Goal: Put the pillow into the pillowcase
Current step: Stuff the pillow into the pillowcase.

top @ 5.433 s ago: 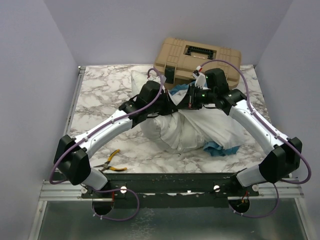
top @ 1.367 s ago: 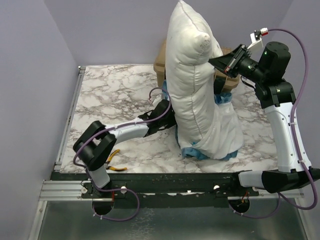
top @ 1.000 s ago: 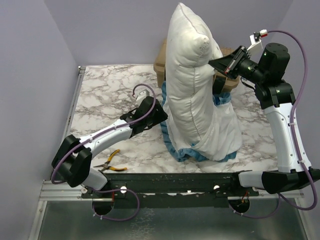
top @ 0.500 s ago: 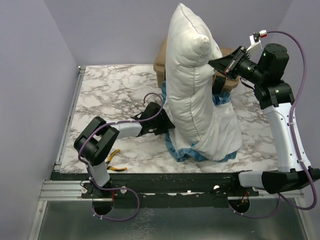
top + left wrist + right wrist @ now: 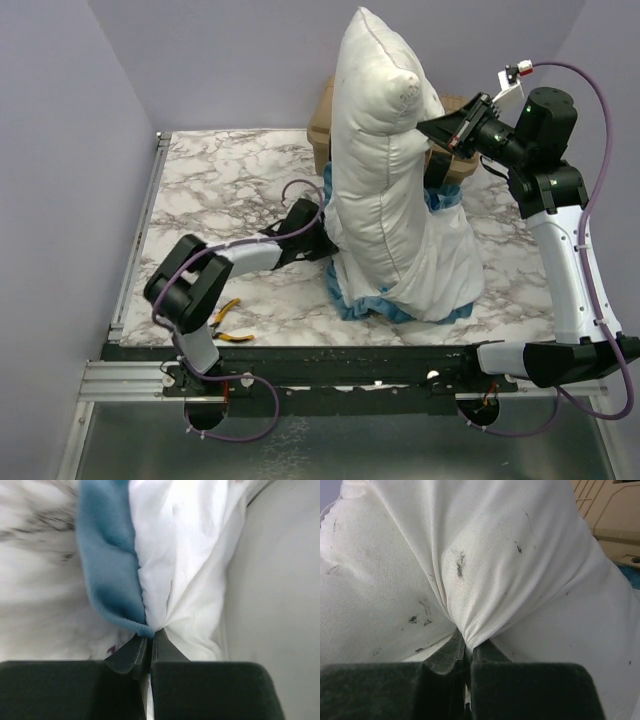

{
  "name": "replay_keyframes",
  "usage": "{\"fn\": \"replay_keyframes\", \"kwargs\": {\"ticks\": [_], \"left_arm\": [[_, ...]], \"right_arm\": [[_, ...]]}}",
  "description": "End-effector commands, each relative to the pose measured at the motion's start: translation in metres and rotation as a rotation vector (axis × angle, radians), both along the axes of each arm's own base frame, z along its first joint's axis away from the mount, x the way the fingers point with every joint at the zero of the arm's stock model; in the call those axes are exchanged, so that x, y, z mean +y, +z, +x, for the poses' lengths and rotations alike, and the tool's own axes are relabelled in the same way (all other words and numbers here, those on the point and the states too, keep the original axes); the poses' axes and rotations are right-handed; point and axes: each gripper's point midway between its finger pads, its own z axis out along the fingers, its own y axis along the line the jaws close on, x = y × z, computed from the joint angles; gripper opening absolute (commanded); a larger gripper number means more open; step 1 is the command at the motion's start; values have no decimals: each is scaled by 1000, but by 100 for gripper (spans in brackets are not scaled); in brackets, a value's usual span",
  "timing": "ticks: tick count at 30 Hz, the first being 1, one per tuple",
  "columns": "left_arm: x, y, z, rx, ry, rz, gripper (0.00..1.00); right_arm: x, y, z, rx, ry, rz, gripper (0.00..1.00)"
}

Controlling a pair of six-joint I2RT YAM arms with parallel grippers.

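Observation:
The white pillow point(image 5: 385, 170) stands on end in the middle of the table. My right gripper point(image 5: 428, 128) is shut on a pinch of its fabric near the top, and in the right wrist view the jaws point(image 5: 468, 645) are closed on a pucker of the speckled pillow point(image 5: 470, 555). The pillowcase point(image 5: 450, 265) is bunched round the pillow's base, white side out, with its blue frill point(image 5: 375, 308) along the bottom. My left gripper point(image 5: 328, 243) is low at the base's left side. In its wrist view the left gripper point(image 5: 150, 639) is shut on the blue frill point(image 5: 107, 570) and white cloth point(image 5: 175, 555).
A tan plastic case point(image 5: 322, 122) stands at the back, mostly hidden behind the pillow. Yellow-handled pliers point(image 5: 228, 325) lie near the front left, close to the left arm's elbow. Purple walls close in the marble table point(image 5: 220, 180) on three sides.
My left gripper, open half a second ago, has shut on the pillowcase's frilled edge at the pillow's base. The right gripper and the pillow have not moved in that half second.

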Motion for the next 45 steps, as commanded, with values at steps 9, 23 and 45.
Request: {"fn": "replay_keyframes", "kwargs": {"ticks": [9, 23, 45], "left_arm": [[120, 155, 7, -234, 78, 166, 0], [88, 549, 9, -979, 35, -339, 0], [45, 280, 37, -595, 109, -43, 0]], "right_arm": [[13, -41, 11, 61, 141, -82, 0], [92, 38, -27, -263, 499, 48, 0], [32, -279, -103, 436, 216, -487, 41]]}}
